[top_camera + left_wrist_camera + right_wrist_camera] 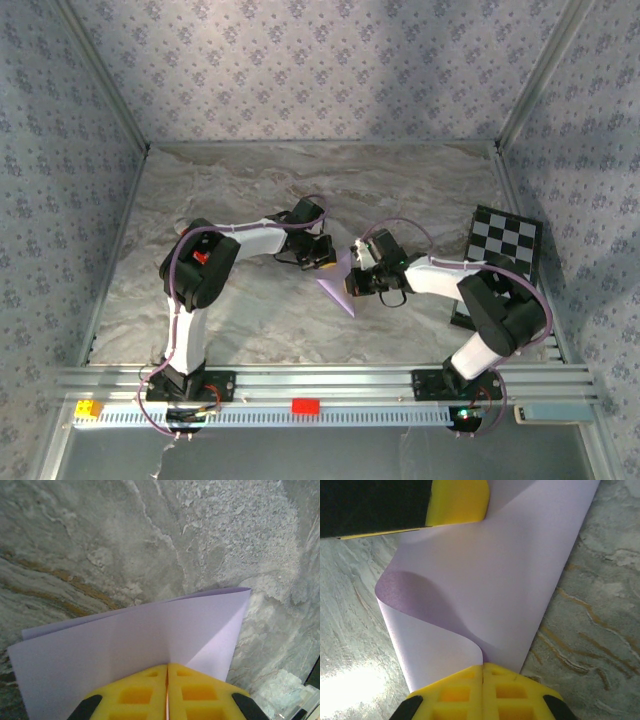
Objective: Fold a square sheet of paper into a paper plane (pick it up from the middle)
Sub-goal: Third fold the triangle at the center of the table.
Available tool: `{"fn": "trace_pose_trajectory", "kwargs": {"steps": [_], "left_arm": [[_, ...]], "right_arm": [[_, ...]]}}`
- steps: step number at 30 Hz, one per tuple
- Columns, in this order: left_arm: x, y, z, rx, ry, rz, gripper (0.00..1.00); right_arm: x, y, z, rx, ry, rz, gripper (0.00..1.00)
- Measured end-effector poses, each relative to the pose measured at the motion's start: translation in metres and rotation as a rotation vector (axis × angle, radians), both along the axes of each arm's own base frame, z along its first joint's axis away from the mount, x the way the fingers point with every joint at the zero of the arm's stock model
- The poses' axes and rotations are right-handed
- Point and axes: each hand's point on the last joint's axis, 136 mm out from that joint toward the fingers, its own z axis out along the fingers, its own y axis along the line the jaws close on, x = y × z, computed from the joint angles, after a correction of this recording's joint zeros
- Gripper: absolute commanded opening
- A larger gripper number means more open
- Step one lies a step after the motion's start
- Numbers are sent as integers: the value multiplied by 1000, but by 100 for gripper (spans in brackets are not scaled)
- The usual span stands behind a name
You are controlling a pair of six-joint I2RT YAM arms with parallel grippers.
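Observation:
The square sheet of paper [338,283] is pale lilac, folded over on itself, and hangs between my two grippers above the middle of the table, with a point towards the near edge. My left gripper [325,258] is shut on its edge. In the left wrist view the yellow fingertips [167,667] meet on a crease of the sheet [150,635]. My right gripper [358,277] is shut on the opposite side. In the right wrist view its jaws [483,667] pinch the sheet [500,575] where one layer curls up in a loop, and the left gripper's yellow finger [457,502] shows at the top. It is a loosely folded sheet, not a slim paper plane.
A black-and-white checkered board [505,240] lies at the right of the marbled tabletop [240,320], beside the right arm. A red block [305,405] and a yellow block [88,409] sit on the near rail. Patterned walls close in three sides.

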Motion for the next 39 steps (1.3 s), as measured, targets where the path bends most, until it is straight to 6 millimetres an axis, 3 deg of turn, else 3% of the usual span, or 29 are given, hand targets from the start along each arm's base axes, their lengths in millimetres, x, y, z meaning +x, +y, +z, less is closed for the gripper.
{"fn": "trace_pose_trajectory", "kwargs": {"steps": [39], "left_arm": [[0,0,0,-2,-1,3,8]], "right_arm": [[-2,3,-5,-22,26,20,0]]}}
